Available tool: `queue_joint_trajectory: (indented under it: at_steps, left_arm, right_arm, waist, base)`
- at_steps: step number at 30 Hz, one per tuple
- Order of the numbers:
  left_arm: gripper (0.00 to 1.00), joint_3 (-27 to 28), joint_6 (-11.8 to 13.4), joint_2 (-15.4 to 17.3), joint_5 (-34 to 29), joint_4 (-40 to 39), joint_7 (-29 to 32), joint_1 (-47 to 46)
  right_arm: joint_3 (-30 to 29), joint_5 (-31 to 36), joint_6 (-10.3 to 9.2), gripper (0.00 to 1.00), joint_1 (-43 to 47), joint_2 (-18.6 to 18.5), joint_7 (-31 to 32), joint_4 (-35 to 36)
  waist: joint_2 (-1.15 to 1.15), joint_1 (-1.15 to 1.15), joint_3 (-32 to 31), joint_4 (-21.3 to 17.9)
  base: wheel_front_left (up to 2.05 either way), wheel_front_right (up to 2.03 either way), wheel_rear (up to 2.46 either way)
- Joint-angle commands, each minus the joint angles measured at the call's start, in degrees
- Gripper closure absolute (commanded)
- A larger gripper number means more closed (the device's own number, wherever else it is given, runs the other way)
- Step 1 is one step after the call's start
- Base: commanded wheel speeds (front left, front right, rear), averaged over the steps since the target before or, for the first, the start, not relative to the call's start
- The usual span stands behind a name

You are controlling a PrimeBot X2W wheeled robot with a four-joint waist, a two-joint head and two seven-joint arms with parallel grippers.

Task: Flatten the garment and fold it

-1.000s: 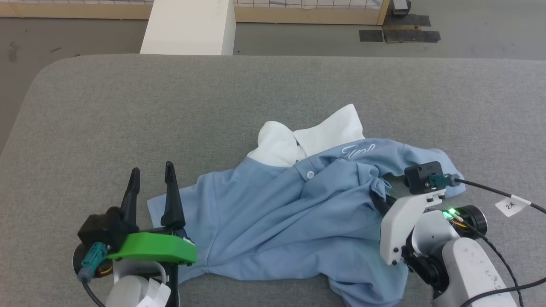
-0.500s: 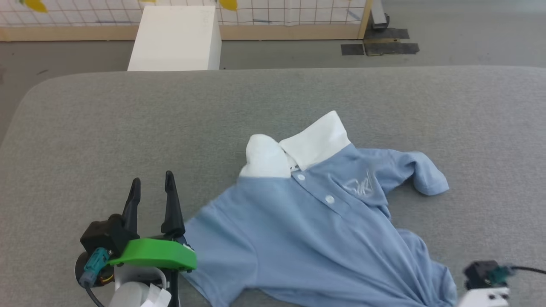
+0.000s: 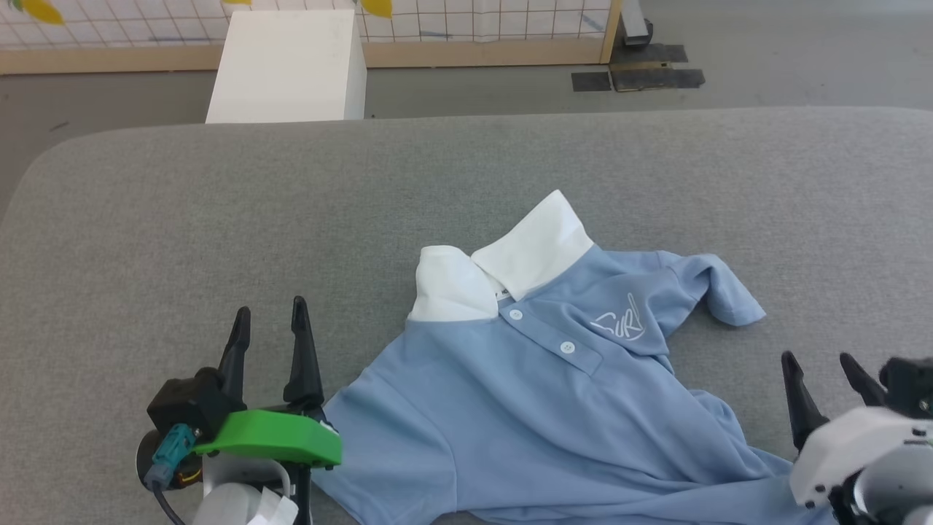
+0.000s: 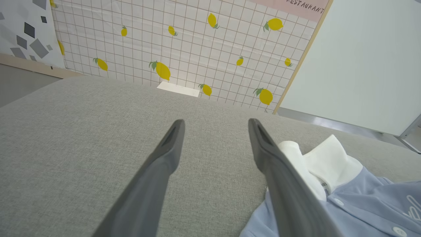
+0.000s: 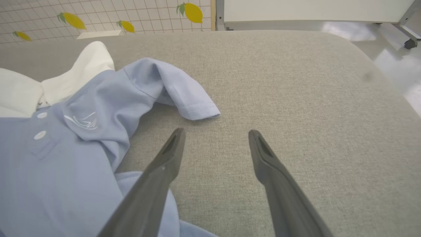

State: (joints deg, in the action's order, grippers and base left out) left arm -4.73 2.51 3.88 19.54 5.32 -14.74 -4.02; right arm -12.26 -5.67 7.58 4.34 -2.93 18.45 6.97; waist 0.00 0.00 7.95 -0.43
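The garment (image 3: 525, 408), a light blue polo shirt with a white collar (image 3: 503, 270), lies face up and wrinkled on the grey padded table (image 3: 219, 204). One sleeve (image 3: 718, 295) sticks out at the right; the shirt's lower hem runs off the head view's bottom edge. My left gripper (image 3: 268, 321) stands open just left of the shirt, nothing between its fingers; the left wrist view shows the collar (image 4: 325, 164) to its right. My right gripper (image 3: 820, 361) is open and empty beside the shirt's right edge. In the right wrist view the sleeve (image 5: 184, 95) lies ahead of the gripper (image 5: 215, 133), to the left.
A white box (image 3: 288, 65) stands on the floor beyond the table's far edge. A lemon-print grid panel (image 4: 184, 49) rises behind it. Bare grey table surface stretches to the left, the far side and the right of the shirt.
My right gripper pulled the shirt's body toward me and to the right, spreading it flatter, then let go and now stands open. The head camera shifted. The left gripper stayed open.
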Motion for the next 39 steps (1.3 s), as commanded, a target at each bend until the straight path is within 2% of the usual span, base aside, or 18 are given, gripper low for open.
queue_joint_trajectory:
  at_steps: [1,4,12,18,19,20,21,22,25,28,32,36,37,38,39]
  left_arm:
    - [0.00,-0.08,-0.33,-0.15,-0.50,0.21,-0.26,-0.68]
    - [0.00,-0.13,-0.42,-0.15,-0.53,0.18,-0.26,-1.09]
    - [0.00,-0.25,-0.95,-0.18,-0.55,0.25,-0.26,-2.62]
    - [0.00,-0.11,-0.93,-0.28,-0.57,-0.06,-0.26,-3.53]
    - [0.00,-0.10,-0.93,-0.30,-0.58,-0.16,-0.26,-3.63]
    - [0.00,-0.08,-0.94,-0.31,-0.56,-0.23,-0.26,-3.71]
    - [0.00,-0.05,-0.98,-0.33,-0.52,-0.29,-0.26,-3.83]
    - [0.00,-0.03,-1.00,-0.34,-0.52,-0.32,-0.26,-3.94]
    - [0.00,-0.02,-1.14,-0.39,-0.43,-0.34,-0.26,-4.46]
    - [0.00,-0.26,-1.39,-0.46,-0.33,-0.32,-0.26,-5.30]
    - [0.00,-0.69,-1.72,-0.57,-0.22,-0.37,-0.26,-6.66]
    - [0.00,-0.93,-1.85,-0.68,-0.17,-0.48,-0.26,-7.89]
    - [0.00,-0.93,-1.85,-0.72,-0.13,-0.57,-0.26,-8.08]
    - [0.00,-0.94,-1.84,-0.74,-0.11,-0.62,-0.26,-8.16]
    - [0.00,-0.91,-1.81,-0.77,-0.08,-0.67,-0.26,-8.19]
  right_arm:
    - [0.07,1.06,-0.09,0.00,-2.32,0.04,-1.63,-2.03]
    - [-0.46,2.37,-0.09,0.00,-7.47,0.04,-3.38,-8.39]
    - [-7.04,6.46,-0.09,0.00,-20.97,0.04,-1.55,-24.28]
    - [-6.63,9.23,-0.09,0.00,-26.17,-0.03,6.80,-33.16]
    - [-6.16,9.41,-0.09,0.08,-26.68,-0.27,9.00,-34.38]
    - [-5.63,9.43,-0.09,0.56,-27.10,-0.65,10.57,-35.13]
    - [-4.77,9.62,-0.09,0.95,-27.52,-1.22,12.20,-35.43]
    - [-4.11,9.64,-0.09,1.00,-27.82,-1.71,13.26,-35.39]
    - [-2.86,9.41,-0.09,1.00,-29.31,-4.07,15.36,-34.00]
    - [-3.49,10.64,-0.09,1.00,-31.88,-7.17,14.39,-31.87]
    - [-5.12,14.39,-0.09,1.00,-37.58,-9.86,10.46,-29.74]
    - [-5.27,16.51,-0.09,1.00,-44.14,-11.26,5.05,-31.51]
    - [-5.00,16.66,-0.09,0.15,-45.56,-11.19,3.61,-32.48]
    - [-4.94,16.77,-0.09,0.00,-46.52,-11.06,2.89,-33.37]
    - [-4.76,16.76,-0.09,0.00,-47.55,-10.70,1.64,-34.19]
  waist:
    - [0.00,0.00,0.58,0.59]
    - [0.00,0.00,1.47,1.35]
    - [0.00,0.00,4.10,3.37]
    - [0.00,0.00,6.03,4.21]
    - [0.00,0.00,6.33,4.31]
    - [0.00,0.00,6.54,4.37]
    - [0.00,0.00,6.80,4.44]
    - [0.00,0.00,6.98,4.49]
    - [0.00,0.00,7.69,4.84]
    - [0.00,0.00,8.51,5.55]
    - [0.00,0.00,9.92,6.85]
    - [0.00,0.00,11.67,8.43]
    - [0.00,0.00,12.04,8.77]
    - [0.00,0.00,12.28,9.01]
    - [0.00,0.00,12.50,9.23]
  base:
    - [0.00,0.00,0.00]
    - [0.00,0.00,0.00]
    - [0.00,0.00,0.00]
    - [0.00,0.00,0.00]
    - [0.00,0.00,0.00]
    - [0.00,0.00,0.00]
    - [0.00,0.00,0.00]
    - [0.00,0.00,0.00]
    - [0.00,0.00,0.00]
    - [0.00,0.00,0.00]
    - [0.00,0.00,0.00]
    - [0.00,0.00,0.00]
    - [0.00,0.00,0.00]
    - [0.00,0.00,0.00]
    - [0.00,0.00,0.00]
